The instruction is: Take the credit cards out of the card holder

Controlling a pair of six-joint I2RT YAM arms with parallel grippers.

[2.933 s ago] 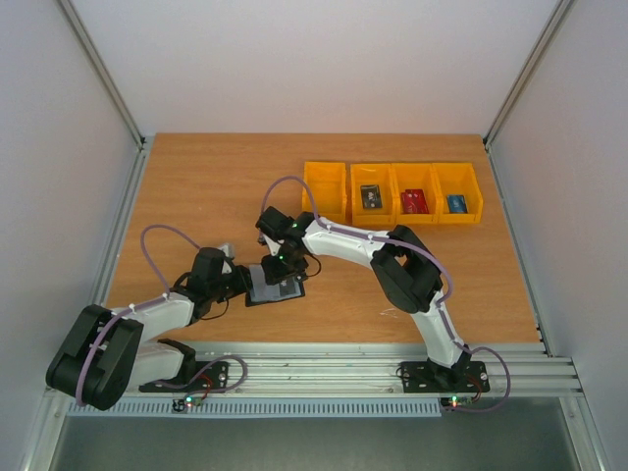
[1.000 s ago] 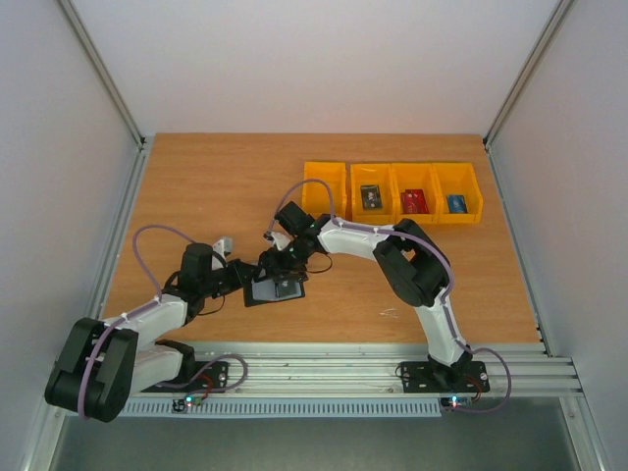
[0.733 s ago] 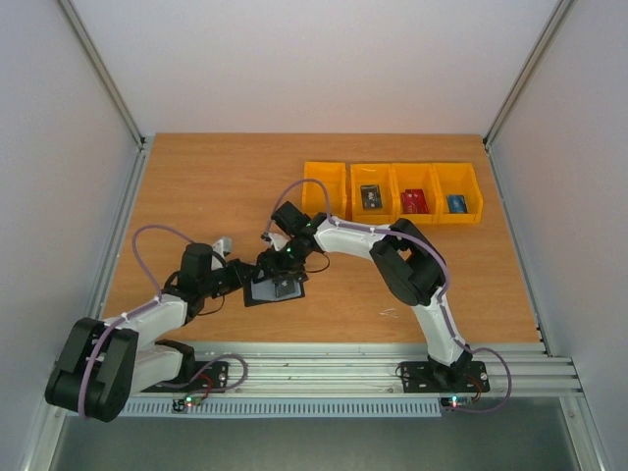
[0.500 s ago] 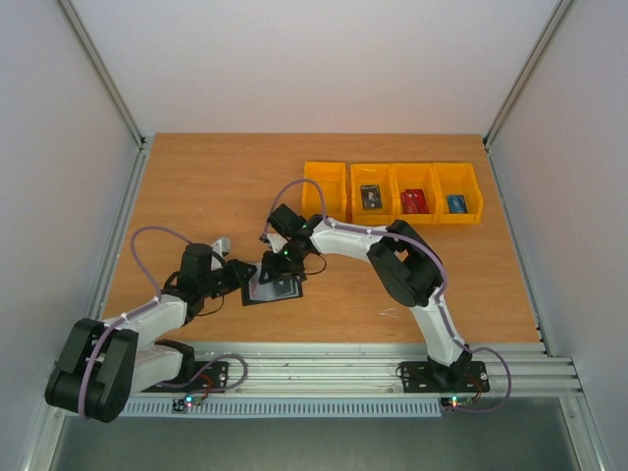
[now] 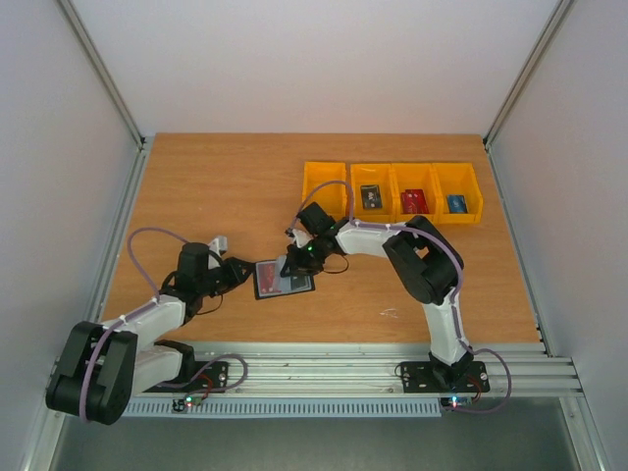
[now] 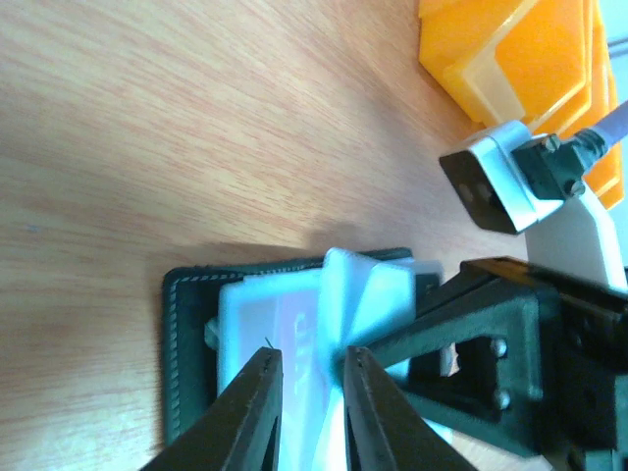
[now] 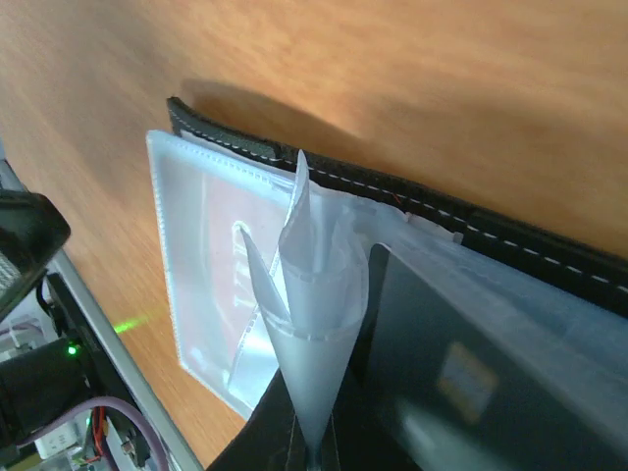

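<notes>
Holder lies open on the surface, between my two hands. I see a red card under a clear sleeve, with a dark card beside it. My right hand is clamped on that sleeve, which stands up from the holder. My left hand hangs over the holder's left side, fingers slightly parted and gripping nothing. Other cards lie in yellow bins, well apart.

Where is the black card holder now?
In the top view, the small black bifold card holder lies open on the wooden table, between the left end effector and the right end effector.
</notes>
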